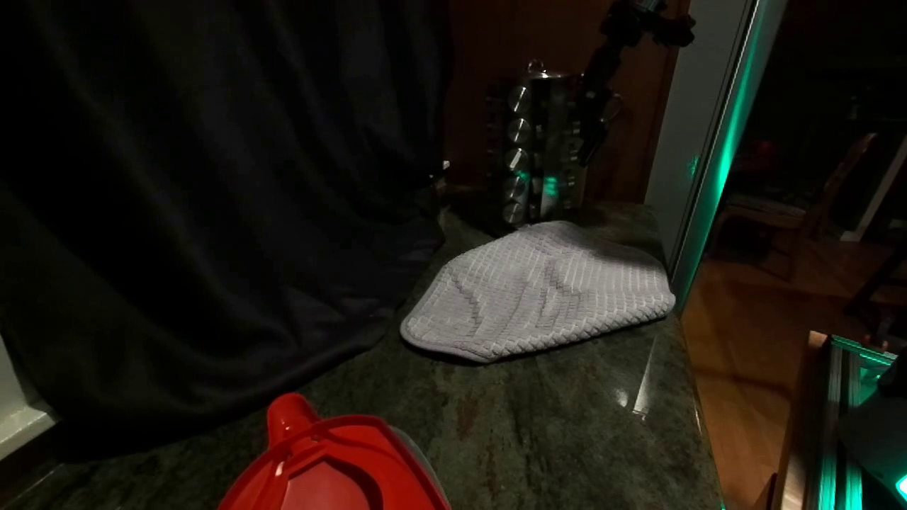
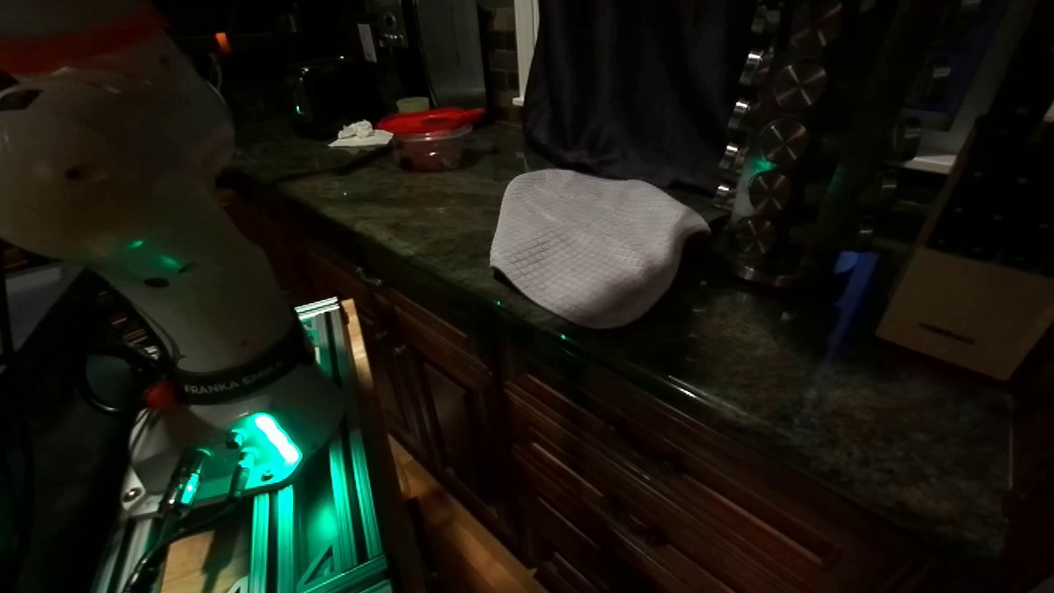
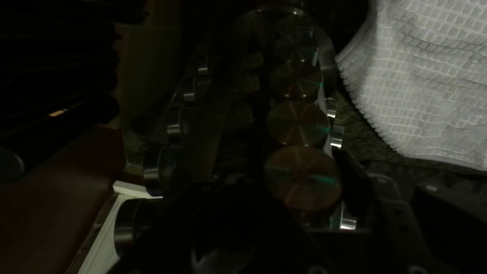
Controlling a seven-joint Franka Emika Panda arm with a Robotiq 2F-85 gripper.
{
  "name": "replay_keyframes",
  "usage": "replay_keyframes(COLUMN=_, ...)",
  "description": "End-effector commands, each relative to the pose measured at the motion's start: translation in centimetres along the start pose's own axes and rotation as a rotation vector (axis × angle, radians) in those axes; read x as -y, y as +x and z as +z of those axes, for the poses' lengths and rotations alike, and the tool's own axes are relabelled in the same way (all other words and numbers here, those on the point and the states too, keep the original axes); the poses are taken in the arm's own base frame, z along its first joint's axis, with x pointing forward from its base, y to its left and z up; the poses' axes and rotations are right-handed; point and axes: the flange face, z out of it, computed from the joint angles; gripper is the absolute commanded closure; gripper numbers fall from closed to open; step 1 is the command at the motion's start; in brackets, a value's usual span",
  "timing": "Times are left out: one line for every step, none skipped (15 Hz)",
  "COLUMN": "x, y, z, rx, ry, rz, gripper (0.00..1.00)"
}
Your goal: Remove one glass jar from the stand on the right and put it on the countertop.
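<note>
Sitting in the stand point(image 1: 550, 142), one jar point(image 3: 298, 179) shows between the pincer's point(image 3: 303, 171) fingers point(image 3: 354, 186).

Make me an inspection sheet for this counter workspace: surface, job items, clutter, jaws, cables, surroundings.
Surface: countertop, dark polished stone.
Job's things: stand upright, holding rows of metal-lidded jars.
Clutter: pale cloth, red-lidded container, crumpled white paper.
Jaws: parted, apparently either side of a jar lid; too dark to tell whether gripping.
Cables: plugged into the arm's base.
Surroundings: dark curtain, wooden cabinets, dim light.
</note>
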Motion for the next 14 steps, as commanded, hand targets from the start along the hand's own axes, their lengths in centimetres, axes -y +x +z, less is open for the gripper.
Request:
replay_keyframes(x=-0.5, y=-1.5, z=2.1, rx=0.024, ry=0.006, rz=-0.007, gripper=0.76)
replay_keyframes(x=-0.5, y=-1.5, z=1.9, rx=0.025, ry=0.008, rz=-0.009, gripper=0.76)
replay_keyframes(x=-0.6, y=-1.5, z=1.7, rx=0.025, ry=0.007, rz=-0.01, gripper=0.76)
replay_keyframes(x=-0.6, y=-1.3, z=1.3, rx=0.018, ry=0.006, rz=-0.014, gripper=0.76)
replay_keyframes(x=-0.5, y=-1.1, z=0.9, rx=0.019, ry=0.004, rz=-0.014, gripper=0.76)
replay_keyframes(x=-0.4, y=-1.0, z=0.5, rx=0.012, ry=0.004, rz=-0.023, gripper=0.76)
replay_keyframes(x=-0.3, y=-1.0, z=0.2, rx=0.017, ry=0.001, rz=-0.032, gripper=0.76)
replay_keyframes(x=-0.2, y=-1.1, z=0.1, rx=0.022, ry=0.003, rz=-0.042, gripper=0.76)
replay_keyframes(x=-0.1, y=-1.2, z=-0.1, rx=0.028, ry=0.001, rz=-0.047, gripper=0.76)
replay_keyframes(x=-0.1, y=-1.4, z=-0.1, rx=0.031, ry=0.002, rz=-0.06, gripper=0.76)
replay_keyframes(x=-0.2, y=-1.5, z=-0.1, rx=0.035, ry=-0.002, rz=-0.067, gripper=0.76)
replay_keyframes(x=-0.2, y=-1.8, z=-0.2, rx=0.043, ry=0.002, rz=-0.074, gripper=0.76)
replay_keyframes(x=-0.2, y=-1.9, z=-0.5, rx=0.042, ry=-0.002, rz=-0.084, gripper=0.76)
replay_keyframes(x=-0.3, y=-2.1, z=-0.9, rx=0.041, ry=-0.004, rz=-0.092, gripper=0.76)
